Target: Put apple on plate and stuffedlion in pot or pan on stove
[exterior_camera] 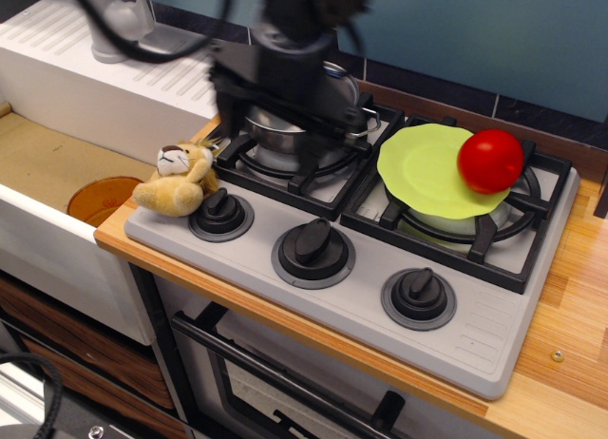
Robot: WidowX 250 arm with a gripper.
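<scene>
The red apple (490,161) rests on the right edge of the lime-green plate (427,168), which lies on the right burner of the grey stove (361,287). The stuffedlion (178,180) lies at the stove's left edge, beside the left knob (220,211). The steel pot (342,83) stands on the left back burner, mostly hidden behind my gripper (266,125). The gripper is motion-blurred, hangs in front of and above the pot, and is open and empty. It is up and to the right of the lion.
A sink (47,163) lies left of the stove with a round orange-brown dish (100,200) in it. A grey faucet (114,16) stands at the back left. The wooden counter (570,315) runs along the right. An oven door is below.
</scene>
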